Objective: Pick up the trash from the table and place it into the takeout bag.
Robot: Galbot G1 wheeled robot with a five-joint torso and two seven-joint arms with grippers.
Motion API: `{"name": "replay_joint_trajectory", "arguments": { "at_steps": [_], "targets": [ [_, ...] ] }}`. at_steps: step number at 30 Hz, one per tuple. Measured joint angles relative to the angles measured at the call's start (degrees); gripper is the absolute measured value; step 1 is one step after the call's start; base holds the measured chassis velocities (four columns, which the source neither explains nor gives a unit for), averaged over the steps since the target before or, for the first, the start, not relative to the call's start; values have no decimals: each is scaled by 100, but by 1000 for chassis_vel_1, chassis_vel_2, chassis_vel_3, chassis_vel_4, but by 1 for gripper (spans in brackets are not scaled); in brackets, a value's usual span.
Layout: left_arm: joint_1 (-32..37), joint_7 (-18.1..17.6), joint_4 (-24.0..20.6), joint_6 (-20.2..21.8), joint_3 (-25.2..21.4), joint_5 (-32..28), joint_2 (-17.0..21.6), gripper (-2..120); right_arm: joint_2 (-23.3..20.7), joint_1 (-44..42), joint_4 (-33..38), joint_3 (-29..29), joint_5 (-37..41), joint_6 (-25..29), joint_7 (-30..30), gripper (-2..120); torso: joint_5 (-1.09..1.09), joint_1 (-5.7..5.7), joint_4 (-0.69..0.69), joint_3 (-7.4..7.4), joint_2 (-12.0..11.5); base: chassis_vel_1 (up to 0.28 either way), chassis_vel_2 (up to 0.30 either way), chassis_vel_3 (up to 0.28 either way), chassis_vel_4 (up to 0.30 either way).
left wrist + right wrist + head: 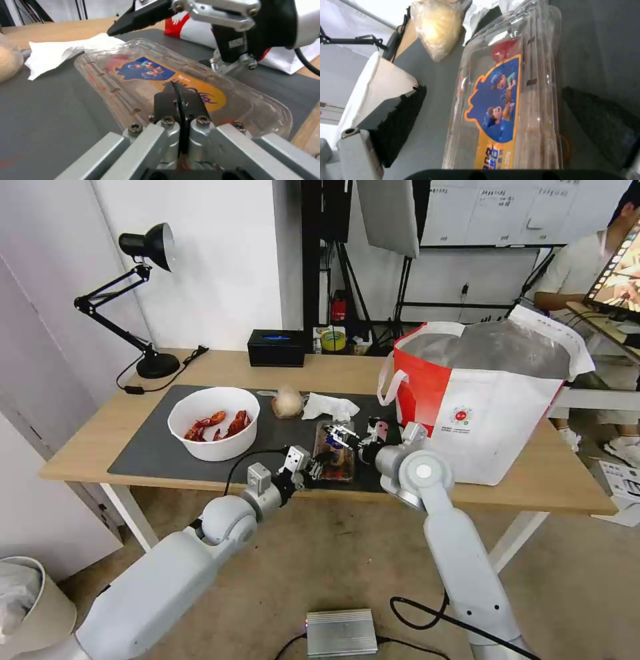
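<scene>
My left tool (180, 100) is pinched closed above the labelled clear tomato tray (335, 452) on the counter's grey mat (147, 453); my right tool (347, 437) straddles it, spread wide. Crayfish bowl (213, 423) sits left, foil-lined takeout bag (487, 393) right.

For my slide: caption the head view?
Both grippers, left gripper and right gripper, meet at the clear tomato tray beside the takeout bag.

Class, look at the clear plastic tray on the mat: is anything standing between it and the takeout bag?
Only the right gripper, open beside the tray on the side facing the takeout bag. Otherwise bare mat; the left gripper sits shut at the tray's near end.
</scene>
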Motion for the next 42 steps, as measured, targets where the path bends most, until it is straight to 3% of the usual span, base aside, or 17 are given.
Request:
{"name": "replay_joint_trajectory", "arguments": {
  "at_steps": [24,42],
  "targets": [
    [48,-10,-41,-29,16,14,7,0,397,151,-304,-86,-237,-24,13,100,0,-1,-1,-1,1,0,0,0,0],
    [25,-14,-8,-149,25,1,16,0,312,86,-262,-153,-219,-20,-32,100,0,0,0,0,-1,0,0,0,0]
  ]
}}
